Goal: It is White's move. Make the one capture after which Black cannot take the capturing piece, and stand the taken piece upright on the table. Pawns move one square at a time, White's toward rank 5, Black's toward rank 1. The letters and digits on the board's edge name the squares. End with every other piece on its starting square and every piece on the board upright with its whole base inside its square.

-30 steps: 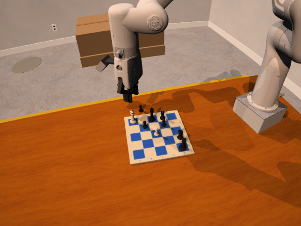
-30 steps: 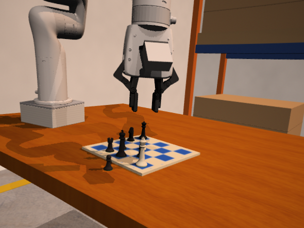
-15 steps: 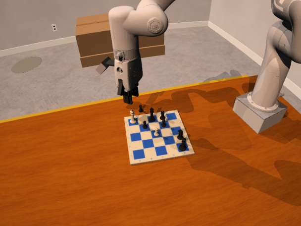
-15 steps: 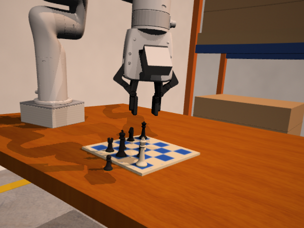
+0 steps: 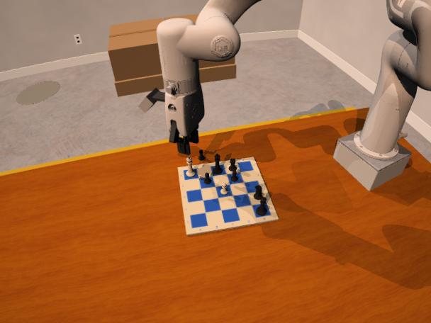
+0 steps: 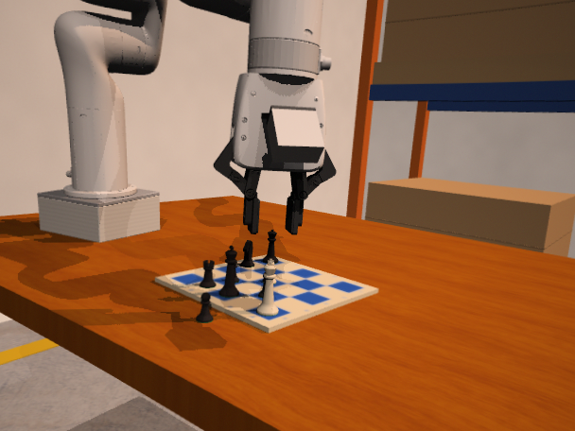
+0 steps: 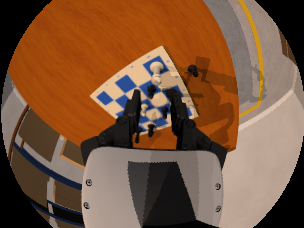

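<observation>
Bright, even light; arm casts hard dark shadows across table; wrist view fisheye-warped w/ black corners.

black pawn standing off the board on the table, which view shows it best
The exterior view: the black pawn stands upright on the bare table, just off the chessboard's near edge, unobstructed. The top view shows it small and far, behind the board, near the pincer. The wrist view gives only a tiny dark speck.

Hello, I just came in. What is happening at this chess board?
One robot arm hangs its gripper over the far edge of the small chess board, jaws partly closed and holding nothing. A black pawn stands upright on the table, just off the board. The white king stands on a corner square, and the white pawn near the middle.
</observation>
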Tool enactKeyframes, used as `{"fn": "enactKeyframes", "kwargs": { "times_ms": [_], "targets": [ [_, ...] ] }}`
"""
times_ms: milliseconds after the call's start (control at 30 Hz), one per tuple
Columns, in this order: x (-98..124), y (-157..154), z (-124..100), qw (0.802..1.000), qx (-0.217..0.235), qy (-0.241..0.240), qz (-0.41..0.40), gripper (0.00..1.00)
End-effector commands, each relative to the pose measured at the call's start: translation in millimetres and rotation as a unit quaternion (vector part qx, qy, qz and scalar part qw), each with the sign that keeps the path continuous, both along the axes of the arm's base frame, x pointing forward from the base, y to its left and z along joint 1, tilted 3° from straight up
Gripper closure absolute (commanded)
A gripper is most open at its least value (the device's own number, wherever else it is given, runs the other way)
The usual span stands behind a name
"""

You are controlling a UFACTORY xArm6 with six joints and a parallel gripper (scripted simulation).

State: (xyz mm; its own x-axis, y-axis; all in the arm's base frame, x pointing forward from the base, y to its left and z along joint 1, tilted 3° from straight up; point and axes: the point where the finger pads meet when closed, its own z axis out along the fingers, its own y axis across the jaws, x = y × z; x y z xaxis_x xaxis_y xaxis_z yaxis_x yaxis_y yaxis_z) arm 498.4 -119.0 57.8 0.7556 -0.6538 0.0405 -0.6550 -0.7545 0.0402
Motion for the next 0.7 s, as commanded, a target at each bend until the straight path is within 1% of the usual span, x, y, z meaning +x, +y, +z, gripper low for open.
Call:
{"fn": "enactKeyframes", "kwargs": {
  "times_ms": [0,333,667],
  "targets": [
    [1,-1,-5,1.0,0.0,-0.002,0.0,0.58],
    [2,-2,-18,1.0,0.0,-0.002,0.0,0.58],
    [2,-2,-23,1.0,0.0,-0.002,0.0,0.58]
  ]
}}
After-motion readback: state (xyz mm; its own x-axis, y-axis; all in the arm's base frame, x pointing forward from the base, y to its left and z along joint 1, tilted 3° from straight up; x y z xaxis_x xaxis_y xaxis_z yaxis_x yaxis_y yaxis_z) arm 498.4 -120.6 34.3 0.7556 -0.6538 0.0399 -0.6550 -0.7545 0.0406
